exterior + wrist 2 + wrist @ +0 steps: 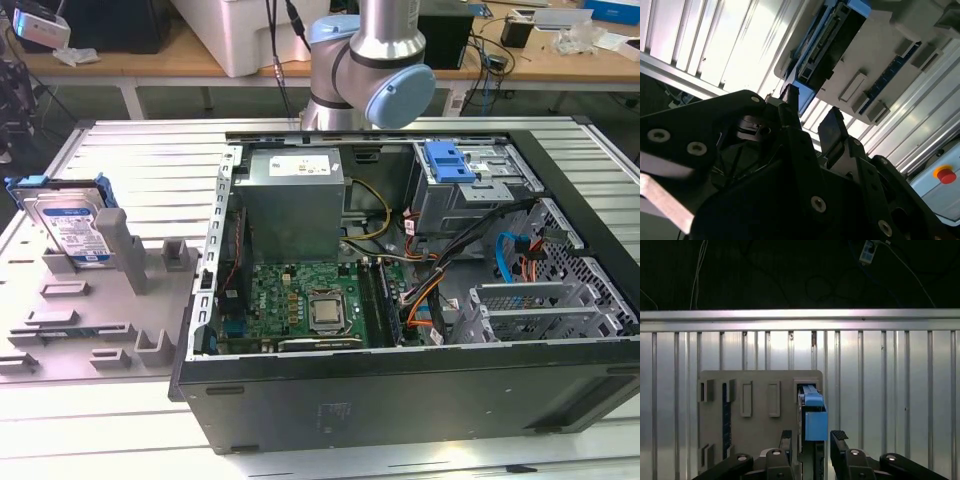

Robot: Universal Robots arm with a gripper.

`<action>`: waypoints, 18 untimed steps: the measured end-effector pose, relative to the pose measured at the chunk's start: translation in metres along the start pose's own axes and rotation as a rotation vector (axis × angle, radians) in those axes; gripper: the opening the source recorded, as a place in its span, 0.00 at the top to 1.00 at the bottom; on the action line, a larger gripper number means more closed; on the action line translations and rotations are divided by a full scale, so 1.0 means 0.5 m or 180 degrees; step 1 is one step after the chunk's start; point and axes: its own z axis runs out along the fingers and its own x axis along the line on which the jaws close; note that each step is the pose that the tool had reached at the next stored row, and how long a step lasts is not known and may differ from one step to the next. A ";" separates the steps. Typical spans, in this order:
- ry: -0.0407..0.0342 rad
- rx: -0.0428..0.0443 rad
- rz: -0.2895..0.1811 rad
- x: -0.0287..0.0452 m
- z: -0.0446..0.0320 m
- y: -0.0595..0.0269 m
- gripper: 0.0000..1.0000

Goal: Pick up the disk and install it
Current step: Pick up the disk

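A silver tubular arm [385,30] with pale blue joint caps [400,95]. Its gripper [812,436] is matte black, dotted with silver screws [854,452].

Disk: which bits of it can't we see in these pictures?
- Exterior view: the bottom of the disk is hidden in the grey holder.
- First wrist view: the disk is edge-on, so its label face is hidden. How far the open gripper is from it cannot be judged.
- Second wrist view: one end of the disk is cut off by the picture's edge.
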 end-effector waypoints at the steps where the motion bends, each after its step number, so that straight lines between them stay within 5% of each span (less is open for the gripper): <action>1: -0.0001 0.0004 0.0000 0.000 0.001 0.001 0.56; 18: -0.0003 0.0007 0.0000 -0.002 0.028 0.007 0.56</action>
